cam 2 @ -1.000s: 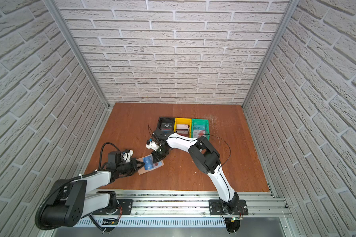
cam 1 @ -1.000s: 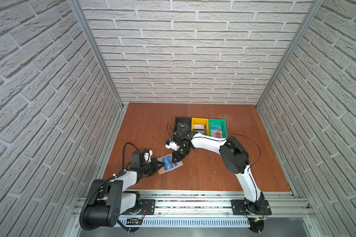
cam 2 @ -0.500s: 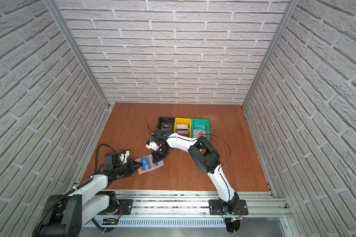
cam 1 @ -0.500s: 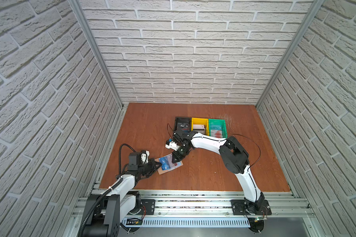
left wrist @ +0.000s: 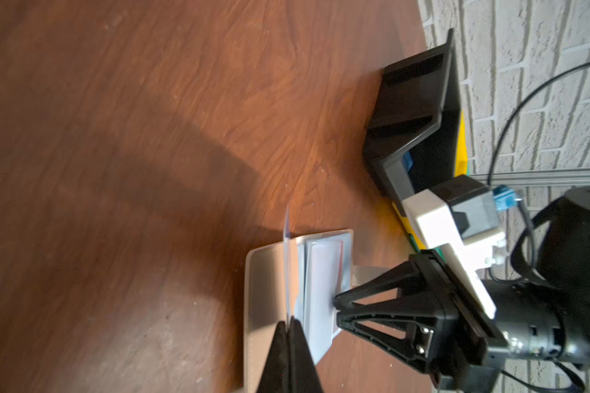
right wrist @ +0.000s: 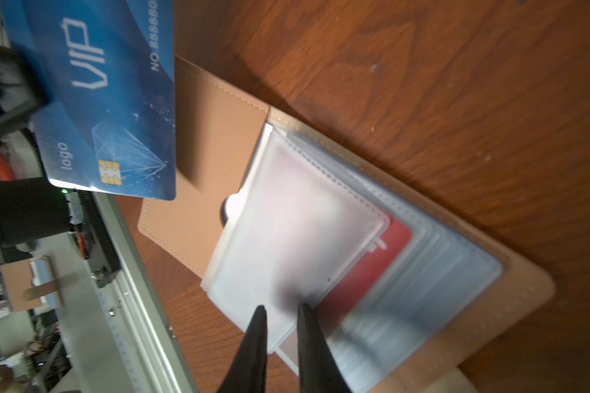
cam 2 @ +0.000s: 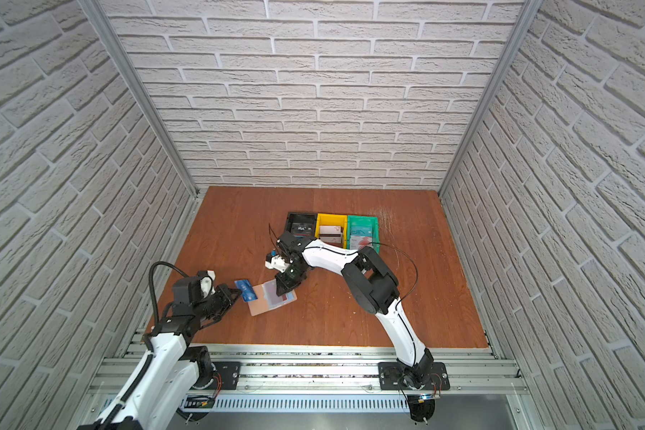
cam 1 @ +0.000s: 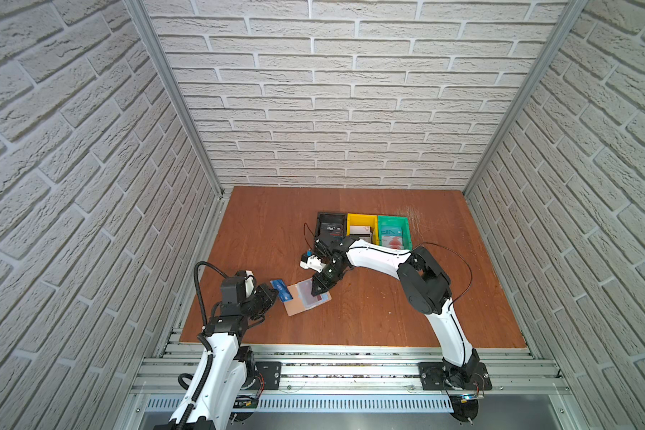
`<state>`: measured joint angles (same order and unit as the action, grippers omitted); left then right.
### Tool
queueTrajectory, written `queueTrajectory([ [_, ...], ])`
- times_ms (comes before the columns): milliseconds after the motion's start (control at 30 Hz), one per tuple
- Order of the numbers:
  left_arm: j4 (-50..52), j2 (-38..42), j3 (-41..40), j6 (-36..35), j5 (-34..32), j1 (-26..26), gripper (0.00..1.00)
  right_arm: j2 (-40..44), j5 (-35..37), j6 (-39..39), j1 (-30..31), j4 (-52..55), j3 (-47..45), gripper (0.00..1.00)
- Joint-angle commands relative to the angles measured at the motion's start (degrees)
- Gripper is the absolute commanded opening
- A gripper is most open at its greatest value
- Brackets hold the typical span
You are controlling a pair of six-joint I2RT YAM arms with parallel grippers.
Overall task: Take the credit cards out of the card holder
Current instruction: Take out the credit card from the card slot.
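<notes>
Card (right wrist: 109, 102) in left tool's (left wrist: 289, 326) tight pinch

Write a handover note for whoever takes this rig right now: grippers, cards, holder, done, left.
Left gripper: shut on the blue VIP card, which is out of its sleeve.
Right gripper: jaws narrowly open, tips at the clear sleeves of the tan card holder, which lies open on the table.
Done: cards already lie in the black bin, yellow bin and green bin.
Left: bin the blue card; a red card sits in a sleeve. The deeper sleeves are too blurred to tell.
</notes>
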<state>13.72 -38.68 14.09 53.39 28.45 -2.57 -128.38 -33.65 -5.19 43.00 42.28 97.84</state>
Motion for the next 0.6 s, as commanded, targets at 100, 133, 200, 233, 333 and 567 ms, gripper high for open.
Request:
queueTrajectory([
  [100,-22.8,-0.2,-2.7,10.5,6.3,0.1,0.03,1.0,-18.3,4.6,-4.0,7.0,9.0,0.34],
  [133,-25.7,-0.7,-3.0,11.7,6.7,0.3,0.03,0.5,-20.2,5.3,-4.4,8.5,10.6,0.40],
  [200,-30.0,-1.7,-3.2,13.6,6.4,0.9,0.04,-0.9,-24.2,5.9,-5.3,10.5,13.6,0.47],
  [233,-31.3,-2.0,-3.3,14.5,5.7,1.3,0.04,-1.5,-25.6,5.9,-5.7,10.8,14.5,0.48],
  [333,-35.3,-2.5,-3.1,15.4,4.3,2.6,0.05,-3.4,-27.2,4.6,-6.3,10.2,16.5,0.51],
  [567,-41.6,-8.3,-1.2,16.0,4.1,5.3,0.06,-7.1,-31.9,1.5,-6.6,7.9,20.9,0.54],
])
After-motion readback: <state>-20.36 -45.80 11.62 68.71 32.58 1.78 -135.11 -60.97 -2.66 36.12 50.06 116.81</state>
